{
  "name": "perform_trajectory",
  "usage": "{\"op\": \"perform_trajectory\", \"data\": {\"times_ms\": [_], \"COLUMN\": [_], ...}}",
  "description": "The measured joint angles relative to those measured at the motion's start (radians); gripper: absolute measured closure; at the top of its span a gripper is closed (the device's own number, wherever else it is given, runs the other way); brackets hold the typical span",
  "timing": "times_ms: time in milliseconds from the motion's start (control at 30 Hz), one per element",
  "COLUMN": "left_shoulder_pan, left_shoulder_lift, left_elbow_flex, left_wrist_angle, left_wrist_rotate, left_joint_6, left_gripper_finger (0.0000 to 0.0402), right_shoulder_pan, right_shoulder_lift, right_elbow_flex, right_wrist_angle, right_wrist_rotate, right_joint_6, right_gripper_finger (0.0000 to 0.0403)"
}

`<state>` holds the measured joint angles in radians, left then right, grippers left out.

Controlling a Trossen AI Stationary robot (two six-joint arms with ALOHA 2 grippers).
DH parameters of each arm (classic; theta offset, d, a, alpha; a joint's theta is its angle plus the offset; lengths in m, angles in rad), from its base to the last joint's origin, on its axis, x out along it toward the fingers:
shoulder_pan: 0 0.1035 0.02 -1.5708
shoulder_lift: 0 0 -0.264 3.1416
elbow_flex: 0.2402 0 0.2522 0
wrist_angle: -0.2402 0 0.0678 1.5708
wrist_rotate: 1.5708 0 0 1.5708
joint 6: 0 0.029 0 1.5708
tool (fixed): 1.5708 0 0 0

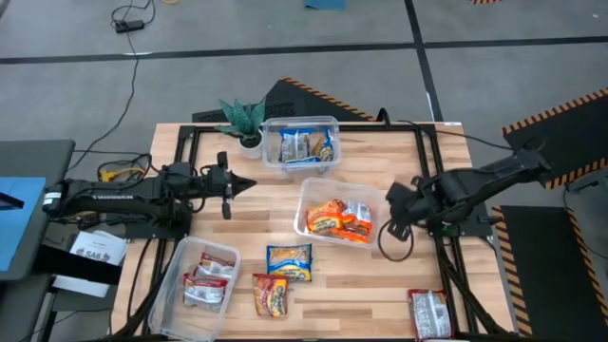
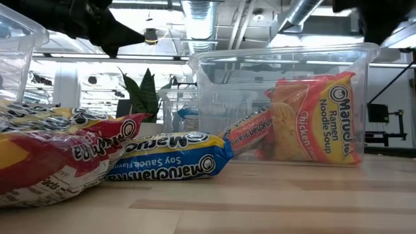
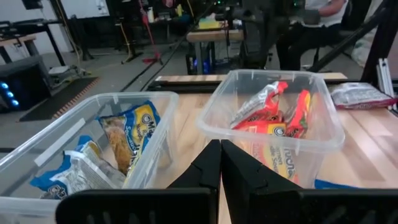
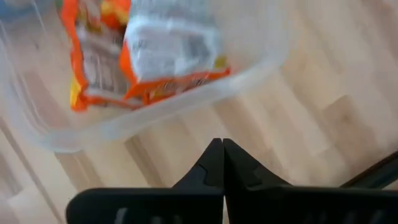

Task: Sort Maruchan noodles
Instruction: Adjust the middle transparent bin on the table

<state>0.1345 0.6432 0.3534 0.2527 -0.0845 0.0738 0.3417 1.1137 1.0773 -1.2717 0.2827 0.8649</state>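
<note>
From above, orange packets [image 1: 338,220] fill the middle tub [image 1: 306,198] beside the empty right gripper [image 1: 391,228], while at table height a blue packet [image 2: 170,158] lies loose, and both wrist views show left gripper [image 3: 220,163] and right fingers [image 4: 213,163] pressed together, empty.

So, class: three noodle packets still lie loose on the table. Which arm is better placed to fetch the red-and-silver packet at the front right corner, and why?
Right. The red-and-silver packet lies on the right gripper's side, fairly close in front of it; the left gripper sits across the table, behind the tubs.
</note>
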Motion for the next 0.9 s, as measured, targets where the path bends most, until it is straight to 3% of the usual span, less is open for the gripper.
{"op": "perform_trajectory", "data": {"times_ms": [233, 433, 900], "left_shoulder_pan": [0.000, 0.000, 0.000], "left_shoulder_lift": [0.000, 0.000, 0.000], "left_elbow_flex": [0.000, 0.000, 0.002], "left_wrist_angle": [-0.002, -0.001, 0.000], "left_wrist_rotate": [0.000, -0.007, -0.009], "left_joint_6": [0.000, 0.008, 0.011], "left_gripper_finger": [0.0401, 0.0401, 0.0401], "right_shoulder_pan": [0.029, -0.005, -0.267], "right_shoulder_lift": [0.118, 0.203, 0.304], "right_elbow_flex": [-0.043, -0.044, -0.044], "right_wrist_angle": [0.019, 0.154, 0.432], "right_wrist_rotate": [-0.042, -0.078, -0.020], "right_joint_6": [0.069, -0.027, -0.326], "right_gripper_finger": [0.0394, 0.0393, 0.0392]}}
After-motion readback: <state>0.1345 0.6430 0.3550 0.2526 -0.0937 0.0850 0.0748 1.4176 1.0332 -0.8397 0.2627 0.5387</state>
